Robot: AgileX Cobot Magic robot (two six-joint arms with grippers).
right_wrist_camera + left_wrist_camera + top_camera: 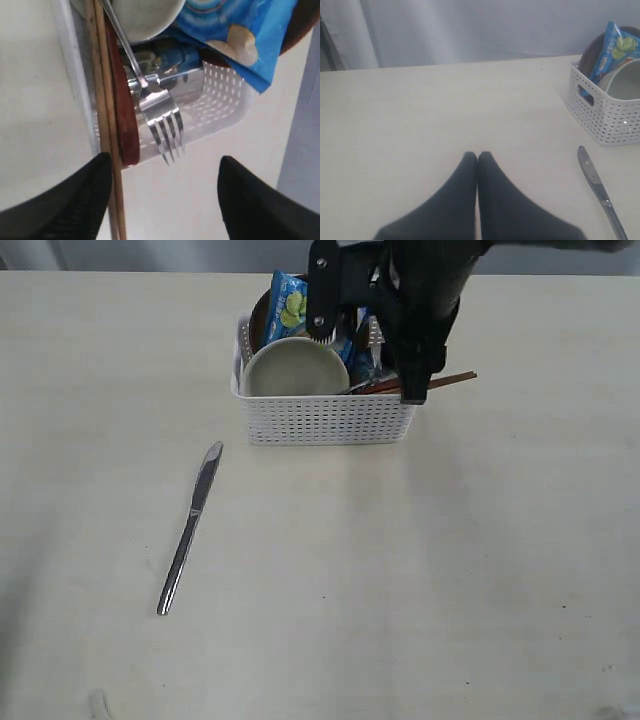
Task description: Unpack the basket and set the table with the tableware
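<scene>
White grid-perforated basket (325, 420), blue bag (290, 300) (green circles), cream bowl (295, 370), silver knife (190, 530), beige table (450, 570)

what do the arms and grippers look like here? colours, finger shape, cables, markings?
All visible parts black. Left gripper: two smooth matte fingers tapering to rounded tips. Right gripper: matching black tapered fingers. Right arm: bulky black housing. No cables or markings visible.

Knife (190, 530) polished steel; basket (325, 420) perforated white plastic; table (450, 570) matte.
</scene>
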